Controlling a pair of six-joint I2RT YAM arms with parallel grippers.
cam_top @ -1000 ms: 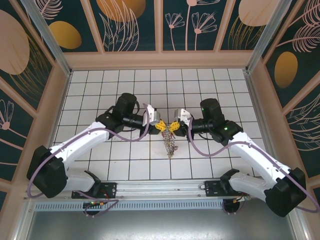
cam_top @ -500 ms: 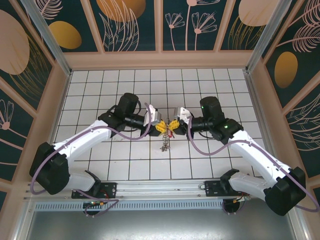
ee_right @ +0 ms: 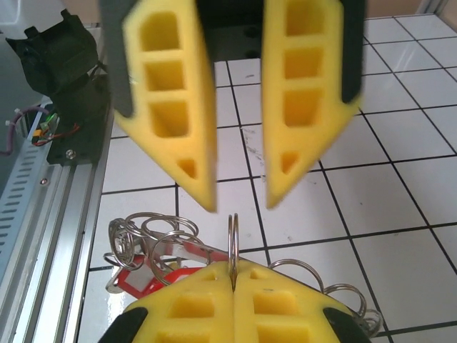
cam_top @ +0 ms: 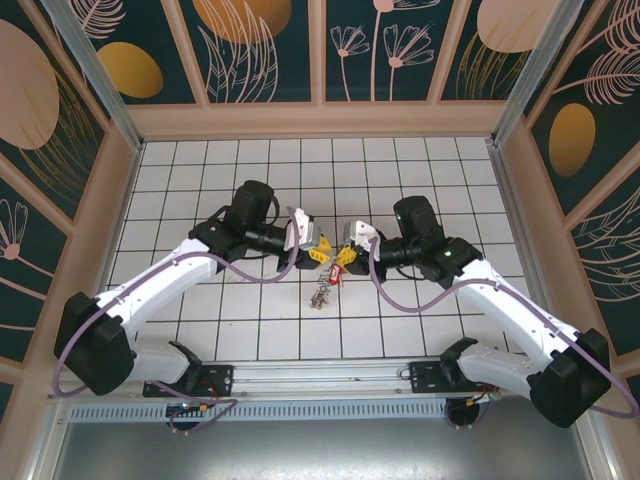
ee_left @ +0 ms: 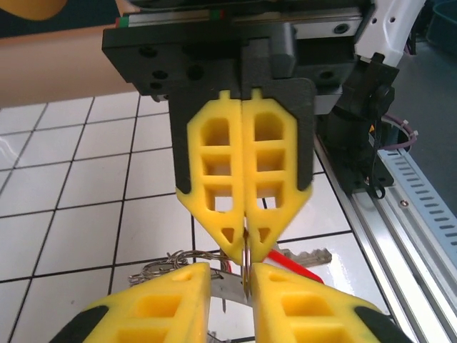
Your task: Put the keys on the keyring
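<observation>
The keyring (ee_right: pixel 233 239) is a thin double-wire metal ring seen edge on, upright above the white tiled table. My right gripper (ee_right: pixel 233 269) is shut on its lower part. My left gripper (ee_right: pixel 240 206) faces it with its yellow fingers apart, their tips just past the ring's top. In the left wrist view the keyring (ee_left: pixel 246 268) stands in the gap of my open left gripper (ee_left: pixel 230 266), while the right gripper (ee_left: pixel 246 257) pinches it. A key with a red tag (ee_right: pixel 143 275) and several small rings (ee_right: pixel 153 232) hang off to one side. From above, the keys (cam_top: pixel 321 292) dangle below the left gripper (cam_top: pixel 320 255) and right gripper (cam_top: pixel 345 256).
A metal rail (cam_top: pixel 320 378) with both arm bases runs along the table's near edge and also appears as the rail (ee_left: pixel 403 207) beside the left wrist. Wooden-framed walls (cam_top: pixel 320 120) close in the tiled floor (cam_top: pixel 200 330) at the back and sides.
The left gripper has opened from shut around the ring. Both grippers and the ring have stayed in about the same place, but the hanging bunch of keys swung left.
</observation>
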